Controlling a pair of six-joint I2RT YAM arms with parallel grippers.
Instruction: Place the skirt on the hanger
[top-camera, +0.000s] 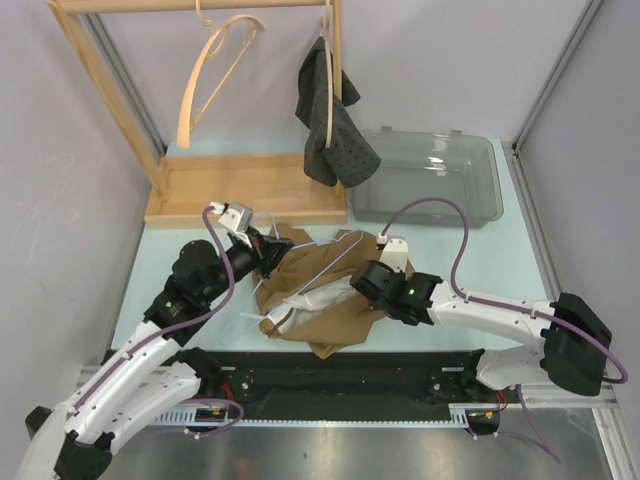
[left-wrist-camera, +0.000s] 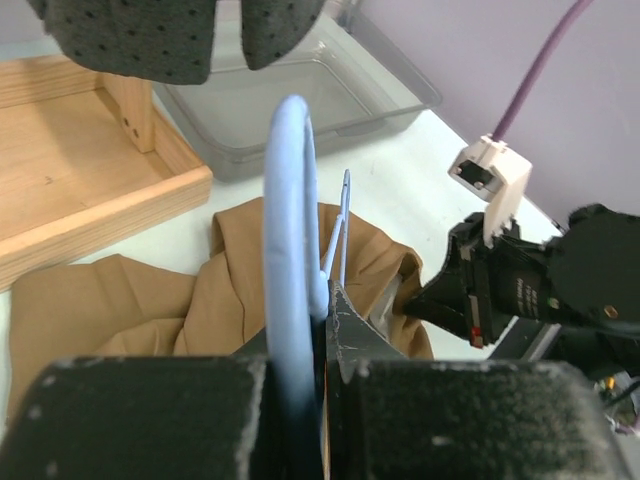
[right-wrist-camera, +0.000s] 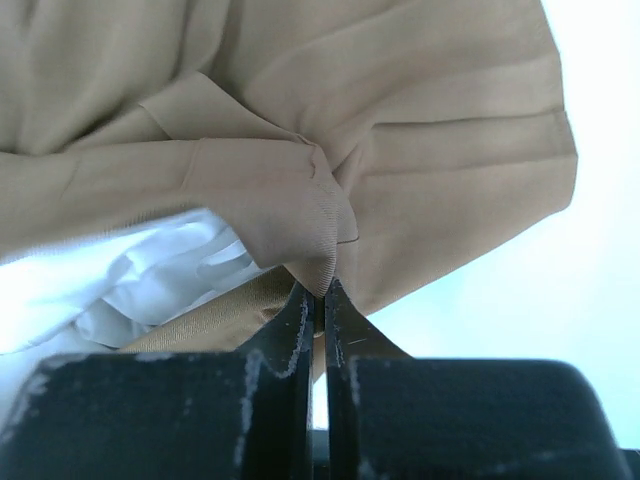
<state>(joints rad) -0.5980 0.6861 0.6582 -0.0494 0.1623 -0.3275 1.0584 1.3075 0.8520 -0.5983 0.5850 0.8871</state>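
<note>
Found tan skirt lying crumpled on the pale counter, toward the near edge, between the two arms and just in front of the rack's base. Not yet hung. Noted white lining showing through at the middle of the bunched cloth.

Noted pale blue hanger held up in the air above the skirt. Recorded left tool at the skirt's upper left, clamped narrow on one end of that hanger; confirmed in the left wrist view, the blue bar rising from between the closed fingers.

Recorded right tool against the right side of the skirt, closed onto a fold of tan cloth; confirmed in the right wrist view, the fold nipped at the very fingertips, jaws all but touching.

At the far side of the counter, noted wooden rack carrying a wooden hanger on its top rail, and a dark grey dotted garment hanging at the right end of the same rail. Noted clear plastic bin standing just right of the rack's base.
</note>
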